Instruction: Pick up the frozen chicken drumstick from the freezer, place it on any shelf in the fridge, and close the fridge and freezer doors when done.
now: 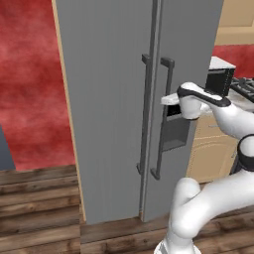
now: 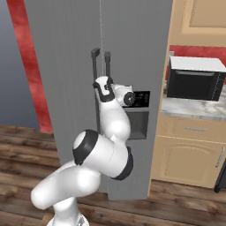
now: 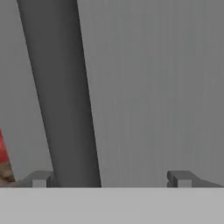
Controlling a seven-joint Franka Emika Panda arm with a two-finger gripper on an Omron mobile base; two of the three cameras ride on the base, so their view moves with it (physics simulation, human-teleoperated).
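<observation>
Hand view: jaws wide beside a door handle [image 3: 61, 96]; left door shut, right door slightly open.
Drumstick presumably inside the freezer [image 1: 181, 99]; likely hard, light, slick; grip its thick end. Handle looks rigid; grasp mid-bar.

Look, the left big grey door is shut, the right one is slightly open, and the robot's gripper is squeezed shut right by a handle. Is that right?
Not quite. The left door is shut and the right one slightly open, but the gripper is open: in the hand view its two fingertips stand wide apart, with the dark handle close in front, next to one of them.
</observation>
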